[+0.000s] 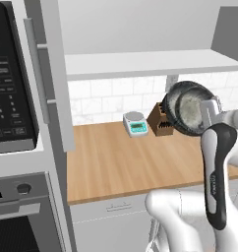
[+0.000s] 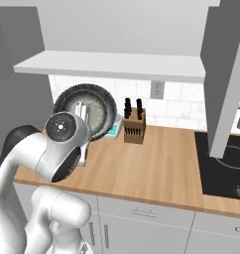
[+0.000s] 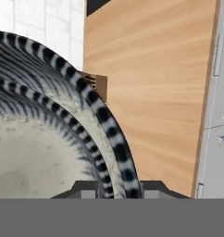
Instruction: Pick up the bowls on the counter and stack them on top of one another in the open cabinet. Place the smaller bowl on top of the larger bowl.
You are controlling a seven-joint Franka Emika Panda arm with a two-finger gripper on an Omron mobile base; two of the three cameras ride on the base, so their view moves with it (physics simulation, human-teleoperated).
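Larger bowl [image 1: 190,107], tipped on edge, clamped by jaws above counter [image 1: 116,162].

Larger bowl [image 3: 44,152] runs off the left and bottom edges in the hand view, so only part of its rim and inside is visible. Pincer [image 3: 115,190] fingertips [image 3: 88,190] barely clear the bottom; the contact with the rim is cut off there. In the right base view the arm's wrist hides the bowl's lower part, and the kitchen scale [image 2: 113,130] sits mostly behind the bowl. Knife block [image 1: 160,120] is partly hidden behind the bowl in the left base view.
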